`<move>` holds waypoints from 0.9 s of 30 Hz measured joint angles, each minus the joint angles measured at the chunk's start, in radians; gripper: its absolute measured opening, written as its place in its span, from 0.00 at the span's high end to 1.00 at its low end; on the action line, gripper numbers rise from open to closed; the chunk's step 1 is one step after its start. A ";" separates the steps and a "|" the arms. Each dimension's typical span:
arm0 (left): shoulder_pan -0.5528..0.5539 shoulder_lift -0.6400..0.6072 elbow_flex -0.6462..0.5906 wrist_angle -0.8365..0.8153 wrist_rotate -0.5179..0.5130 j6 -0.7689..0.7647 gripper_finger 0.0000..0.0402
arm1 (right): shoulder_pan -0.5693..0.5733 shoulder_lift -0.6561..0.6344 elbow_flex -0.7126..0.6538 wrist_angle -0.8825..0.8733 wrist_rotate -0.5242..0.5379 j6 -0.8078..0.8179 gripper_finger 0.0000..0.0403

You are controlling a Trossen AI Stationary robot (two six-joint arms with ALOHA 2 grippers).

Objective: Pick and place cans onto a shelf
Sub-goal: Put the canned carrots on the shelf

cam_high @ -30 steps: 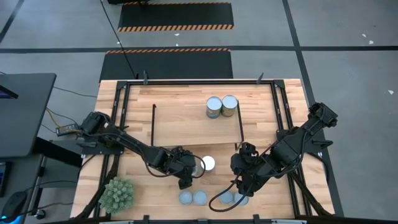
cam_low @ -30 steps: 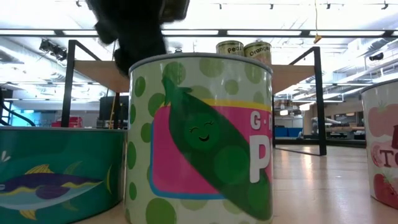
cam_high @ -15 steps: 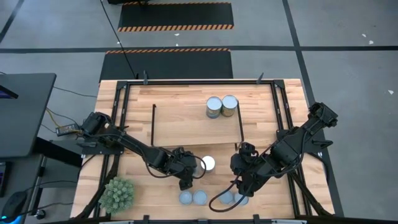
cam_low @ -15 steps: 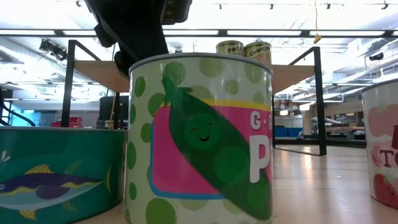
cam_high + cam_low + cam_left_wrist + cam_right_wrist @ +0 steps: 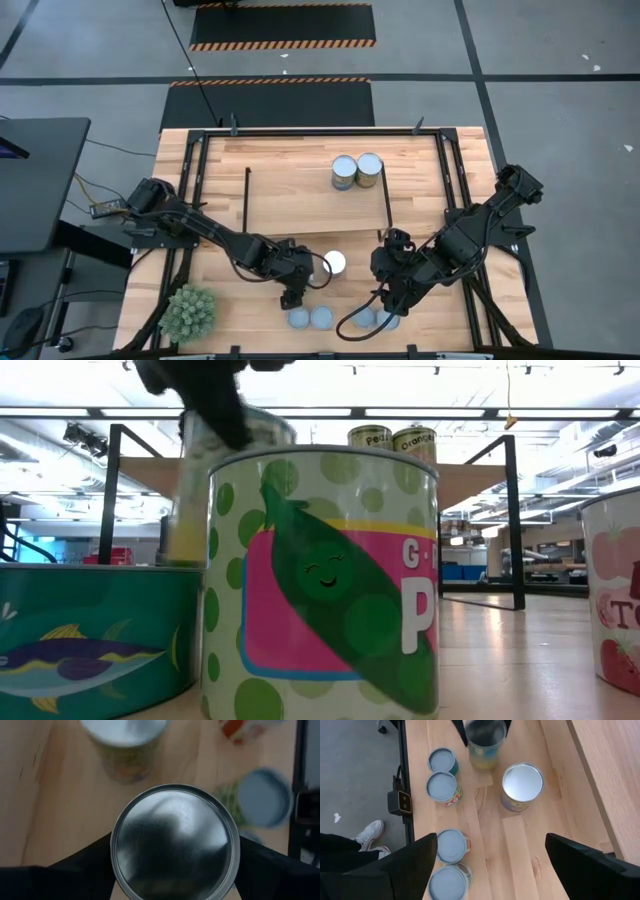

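Observation:
My left gripper [image 5: 300,277] is shut on a can [image 5: 175,840] with a silver top and a greenish-yellow label, near the table's front middle. This can also shows in the right wrist view [image 5: 484,737] and, blurred, in the low view [image 5: 200,490]. A like can [image 5: 334,263] stands on the table just right of it. Two more cans [image 5: 357,171] stand on the shelf [image 5: 300,195]. Several smaller bluish-topped cans [image 5: 310,318] stand along the near edge. My right gripper [image 5: 500,870] hangs open above the near-right cans, touching nothing. My left gripper pinches the can between its two fingers [image 5: 90,862], one on each side of the wall just under the top rim [image 5: 114,851]. The fingers slant down from above. The can stays upright, a little above the tabletop.
A spiky green plant ball [image 5: 188,312] sits at the near left corner. In the low view a pea-labelled can [image 5: 325,580], a fish-labelled can [image 5: 95,630] and a tomato-labelled can [image 5: 618,590] stand close to the camera. Black frame rods [image 5: 195,200] run along the table's sides.
My left gripper has gone up with the can between its fingers. The can has come off the table and now rises above the pea can's top in the low view, still upright.

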 joint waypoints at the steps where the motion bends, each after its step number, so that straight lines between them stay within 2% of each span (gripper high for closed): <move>1: 0.001 -0.001 0.016 -0.035 0.012 0.016 0.22 | 0.000 0.000 0.004 -0.003 0.000 0.000 0.06; 12: 0.040 -0.007 0.265 -0.280 0.077 0.157 0.20 | -0.030 -0.006 0.134 -0.122 0.002 -0.062 0.06; 20: 0.095 -0.007 0.457 -0.396 0.147 0.217 0.20 | -0.065 -0.079 0.142 -0.220 -0.019 -0.099 0.07; 27: 0.162 -0.007 0.589 -0.442 0.173 0.280 0.20 | -0.080 -0.188 0.142 -0.244 0.096 -0.102 0.07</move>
